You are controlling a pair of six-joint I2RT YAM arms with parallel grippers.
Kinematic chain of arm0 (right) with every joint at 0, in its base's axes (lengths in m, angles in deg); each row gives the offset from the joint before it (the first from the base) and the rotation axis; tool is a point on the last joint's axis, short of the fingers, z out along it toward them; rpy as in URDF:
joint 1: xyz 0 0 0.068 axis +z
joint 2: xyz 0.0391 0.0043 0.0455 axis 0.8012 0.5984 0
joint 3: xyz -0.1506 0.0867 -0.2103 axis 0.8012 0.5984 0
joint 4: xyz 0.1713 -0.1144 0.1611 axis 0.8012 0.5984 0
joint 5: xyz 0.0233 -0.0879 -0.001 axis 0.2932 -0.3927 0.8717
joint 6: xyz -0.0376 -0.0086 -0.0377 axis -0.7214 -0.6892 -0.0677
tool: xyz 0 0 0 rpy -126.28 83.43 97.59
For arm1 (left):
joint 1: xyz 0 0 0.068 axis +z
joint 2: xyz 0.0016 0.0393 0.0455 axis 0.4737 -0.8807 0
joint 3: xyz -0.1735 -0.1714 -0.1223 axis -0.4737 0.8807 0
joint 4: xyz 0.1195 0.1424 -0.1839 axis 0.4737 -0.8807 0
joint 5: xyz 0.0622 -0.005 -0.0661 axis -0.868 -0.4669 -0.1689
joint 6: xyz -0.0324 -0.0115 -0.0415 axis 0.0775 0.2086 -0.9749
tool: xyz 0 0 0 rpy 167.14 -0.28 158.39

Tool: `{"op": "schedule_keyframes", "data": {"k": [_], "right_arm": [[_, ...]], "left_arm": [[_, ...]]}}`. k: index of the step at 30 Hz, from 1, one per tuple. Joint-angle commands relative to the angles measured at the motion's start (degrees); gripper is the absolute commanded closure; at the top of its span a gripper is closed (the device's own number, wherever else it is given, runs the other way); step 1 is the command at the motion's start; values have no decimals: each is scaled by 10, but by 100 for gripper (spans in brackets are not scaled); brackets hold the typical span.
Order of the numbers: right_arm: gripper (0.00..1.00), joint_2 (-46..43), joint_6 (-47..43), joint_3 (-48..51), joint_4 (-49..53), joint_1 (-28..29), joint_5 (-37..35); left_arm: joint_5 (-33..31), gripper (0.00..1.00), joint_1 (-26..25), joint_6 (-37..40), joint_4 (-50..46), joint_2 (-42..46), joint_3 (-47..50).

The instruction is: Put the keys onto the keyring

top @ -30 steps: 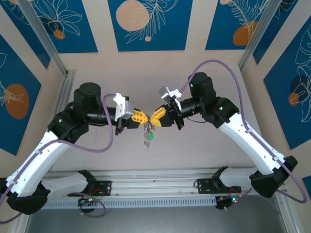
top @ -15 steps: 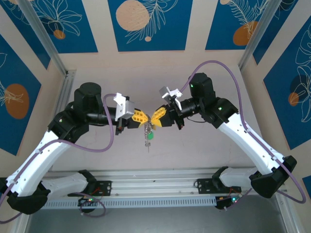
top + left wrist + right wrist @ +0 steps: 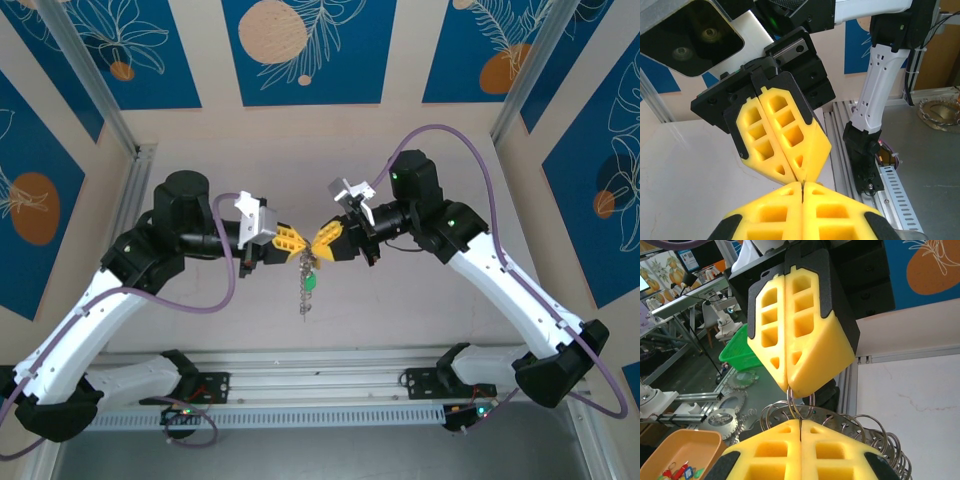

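Unmoved keyring (image 3: 304,268) pinched between both hands (image 3: 297,245) (image 3: 317,245)

Counted here: 2 yellow-fingered hands, namely 1 left hand (image 3: 298,246) and 1 right hand (image 3: 314,247), 1 dangling keyring (image 3: 304,272) with many split rings on a metal plate, and 1 small green tag (image 3: 309,282) on it.

Lettering, numbers, brands: none that I can read.
Blue wall panels (image 3: 300,50): I see drawn fruit and leaves, no words.
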Motion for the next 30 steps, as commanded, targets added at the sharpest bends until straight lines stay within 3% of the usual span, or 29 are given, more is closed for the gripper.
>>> {"op": "schedule_keyframes", "data": {"k": [1,14,21,30], "right_arm": [[93,4,9,12,9,0,19],[88,13,-2,-1,43,-8,37],[100,13,2,-2,42,-15,42],[100,26,14,-9,38,-15,46]], "left_arm": [[3,100,0,-9,59,17,0],[1,100,7,-1,58,16,3],[10,100,9,-5,58,11,-2],[15,100,9,-7,61,13,1]]}}
